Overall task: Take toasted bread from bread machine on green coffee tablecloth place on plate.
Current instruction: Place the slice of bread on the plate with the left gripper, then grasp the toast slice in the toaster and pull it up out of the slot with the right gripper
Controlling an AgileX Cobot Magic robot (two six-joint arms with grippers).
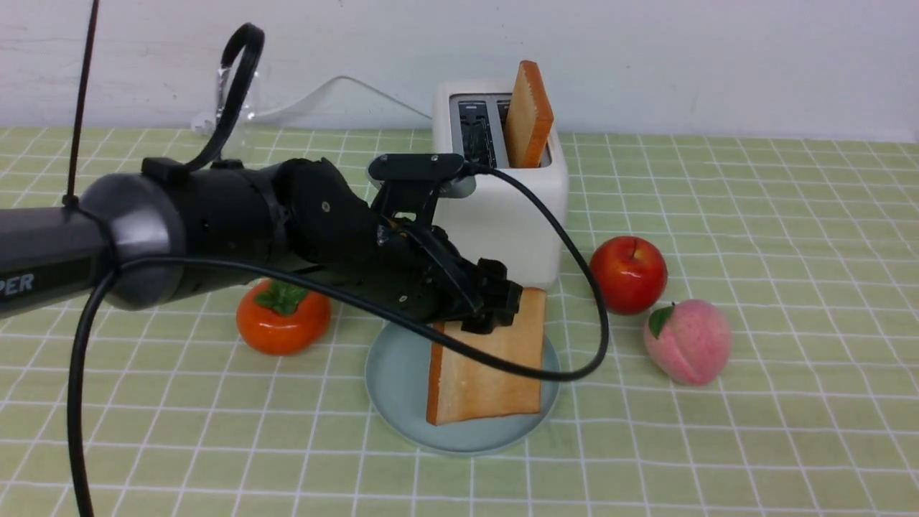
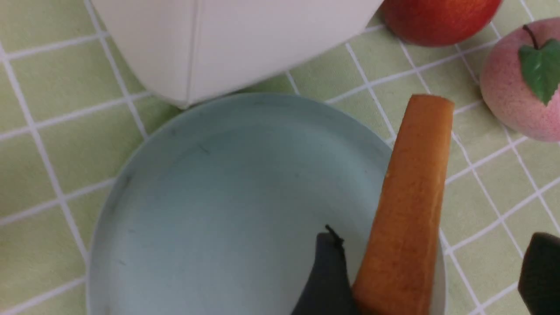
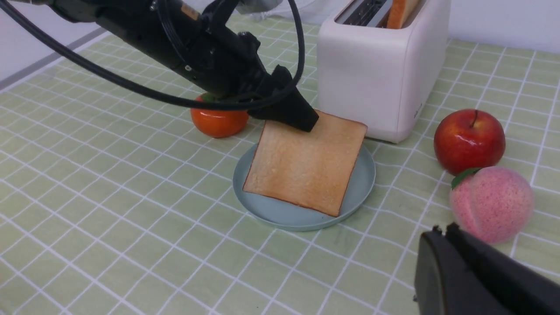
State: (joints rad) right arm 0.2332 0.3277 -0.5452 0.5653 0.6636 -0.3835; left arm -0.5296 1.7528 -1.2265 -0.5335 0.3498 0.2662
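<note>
One slice of toasted bread [image 1: 488,366] leans tilted on the pale blue-grey plate [image 1: 391,380], with its lower edge on the plate and its upper edge at my left gripper [image 1: 495,301]. In the left wrist view the jaws stand open [image 2: 433,245]. One finger [image 2: 326,271] touches the toast's crust edge [image 2: 411,197] and the other finger [image 2: 540,271] is well apart from it. The second slice [image 1: 529,115] stands upright in the white bread machine [image 1: 502,215], just behind the plate. My right gripper [image 3: 442,232] is shut and empty, high over the green coffee tablecloth [image 1: 790,251].
A red apple [image 1: 629,273] and a pink peach [image 1: 688,341] lie right of the plate. An orange persimmon [image 1: 282,319] lies to its left, under my left arm. The toaster's white cord runs along the back wall.
</note>
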